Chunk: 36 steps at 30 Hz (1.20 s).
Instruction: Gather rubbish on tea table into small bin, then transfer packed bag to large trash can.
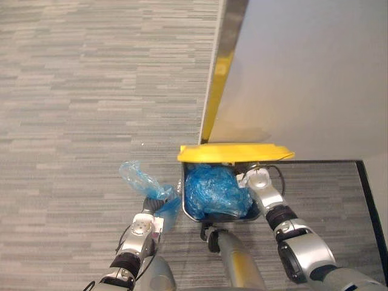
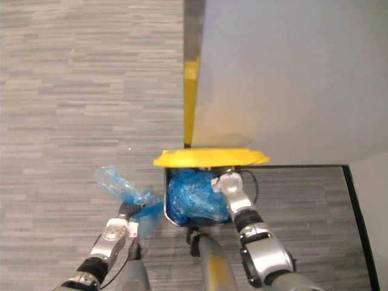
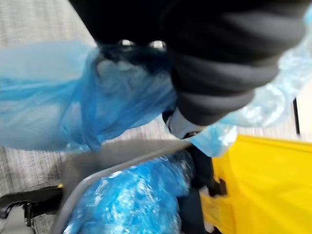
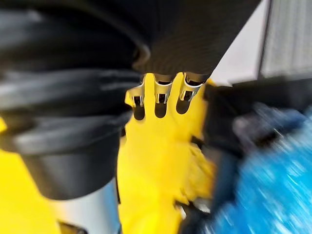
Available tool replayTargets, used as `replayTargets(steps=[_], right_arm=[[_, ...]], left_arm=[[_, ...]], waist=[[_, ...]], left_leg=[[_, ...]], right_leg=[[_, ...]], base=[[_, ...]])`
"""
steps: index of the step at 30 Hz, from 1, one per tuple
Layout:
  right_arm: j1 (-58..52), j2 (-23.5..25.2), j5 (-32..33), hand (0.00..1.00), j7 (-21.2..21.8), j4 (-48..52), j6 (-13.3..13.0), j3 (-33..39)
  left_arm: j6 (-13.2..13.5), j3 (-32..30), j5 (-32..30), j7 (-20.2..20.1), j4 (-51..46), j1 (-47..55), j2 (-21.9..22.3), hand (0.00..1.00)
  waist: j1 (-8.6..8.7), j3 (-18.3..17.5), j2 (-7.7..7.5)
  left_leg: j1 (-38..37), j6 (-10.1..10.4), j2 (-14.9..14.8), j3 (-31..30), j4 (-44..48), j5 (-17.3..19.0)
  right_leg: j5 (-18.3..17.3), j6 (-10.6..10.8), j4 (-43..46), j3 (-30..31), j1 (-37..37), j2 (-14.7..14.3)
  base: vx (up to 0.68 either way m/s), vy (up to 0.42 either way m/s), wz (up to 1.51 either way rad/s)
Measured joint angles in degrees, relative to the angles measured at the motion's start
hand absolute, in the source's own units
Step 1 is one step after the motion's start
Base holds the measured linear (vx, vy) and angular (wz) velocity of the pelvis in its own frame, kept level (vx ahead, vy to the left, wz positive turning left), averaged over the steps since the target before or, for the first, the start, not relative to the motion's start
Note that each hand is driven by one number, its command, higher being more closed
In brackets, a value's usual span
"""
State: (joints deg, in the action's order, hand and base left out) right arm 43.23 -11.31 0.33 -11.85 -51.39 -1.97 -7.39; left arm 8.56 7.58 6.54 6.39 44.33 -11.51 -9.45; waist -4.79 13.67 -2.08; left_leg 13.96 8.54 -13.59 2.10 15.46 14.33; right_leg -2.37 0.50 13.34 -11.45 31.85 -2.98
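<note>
A crumpled blue plastic bag (image 1: 140, 180) hangs just left of the large grey trash can (image 1: 183, 195). My left hand (image 1: 147, 223) is shut on the bag's bunched neck (image 3: 105, 85), outside the can's rim (image 3: 112, 166). The can's yellow lid (image 1: 236, 153) stands raised. Inside the can lies a blue liner (image 1: 215, 191). My right hand (image 1: 259, 180) reaches over the can's right rim under the lid. Its straight fingers (image 4: 161, 93) rest against the yellow lid (image 4: 156, 146).
A white wall panel (image 1: 303, 73) with a yellow edge strip (image 1: 219, 76) rises right behind the can. Grey carpet (image 1: 91, 91) spreads to the left. The same carpet (image 1: 339, 182) lies to the can's right.
</note>
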Motion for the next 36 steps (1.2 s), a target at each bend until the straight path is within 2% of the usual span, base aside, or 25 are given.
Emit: replayTargets(steps=[2, 9, 15, 17, 24, 31, 36], right_arm=[[3.23, -0.84, 1.51, 0.00, -0.44, -1.47, 0.05, 0.00], [9.30, -3.70, 5.60, 0.00, -1.40, -4.61, 0.19, -0.05], [11.16, -4.94, 7.09, 0.00, -1.79, -4.75, 0.45, 0.00], [12.28, -4.95, 7.17, 0.00, -1.78, -4.80, 0.82, 0.02], [12.84, -5.37, 7.16, 0.00, -1.62, -4.80, 1.36, 0.09], [12.86, -5.74, 7.14, 0.00, -1.19, -4.75, 1.62, -0.03], [12.86, -5.65, 7.14, 0.00, -0.77, -4.46, 1.62, -0.03]], left_arm=[[0.11, 1.18, 0.73, -0.02, -2.23, 0.28, -0.26, 1.00], [1.19, 4.88, 3.99, -0.39, -10.22, 1.26, -2.11, 1.00], [2.00, 7.63, 6.81, -0.96, -17.30, 0.99, -3.92, 1.00], [2.41, 9.27, 7.90, -1.84, -21.45, 0.81, -4.58, 1.00], [2.90, 14.43, 13.08, -4.41, -31.29, -0.76, -5.63, 1.00], [3.64, 19.05, 15.82, -4.55, -41.43, -1.40, -5.36, 1.00], [4.45, 22.37, 16.23, -4.17, -47.70, -4.74, -3.11, 1.00]], waist=[[0.06, 1.03, -0.16], [0.14, 2.40, -0.46], [0.56, 4.23, -0.52], [1.27, 4.86, -0.50], [1.66, 5.47, -0.44], [1.66, 6.19, -0.62], [1.67, 6.19, -0.63]], left_leg=[[0.04, 0.18, 0.21, -0.45, -0.27, -0.32], [2.90, 0.65, 1.61, -1.71, 1.20, -0.62], [3.18, 0.80, 1.61, -2.80, 1.84, -0.63], [3.34, 0.87, 1.63, -2.77, 2.37, -0.57], [3.81, 1.27, 1.86, -2.45, 4.97, 0.42], [3.79, 0.81, 2.03, -1.74, 6.84, 1.85], [3.51, 0.99, 2.05, -1.10, 6.80, 1.76]], right_leg=[[1.36, -0.26, -1.66, -0.24, -0.78, -0.06], [5.92, 2.13, -7.98, -0.20, -2.77, 0.74], [6.27, 2.35, -8.91, -0.75, -3.80, 0.74], [6.26, 2.34, -8.90, -0.74, -3.89, 0.77], [6.92, 1.42, -8.90, -0.22, -4.51, 0.85], [6.70, 1.76, -8.89, 0.64, -5.11, 0.96], [7.11, 1.20, -8.86, 1.17, -5.11, 0.95]], base=[[-0.09, 0.014, 0.06], [-0.08, 0.062, 0.08], [0.03, 0.022, 0.08], [0.07, 0.030, -0.02], [0.05, 0.042, -0.03], [0.02, 0.032, -0.05], [0.04, 0.004, -0.05]])
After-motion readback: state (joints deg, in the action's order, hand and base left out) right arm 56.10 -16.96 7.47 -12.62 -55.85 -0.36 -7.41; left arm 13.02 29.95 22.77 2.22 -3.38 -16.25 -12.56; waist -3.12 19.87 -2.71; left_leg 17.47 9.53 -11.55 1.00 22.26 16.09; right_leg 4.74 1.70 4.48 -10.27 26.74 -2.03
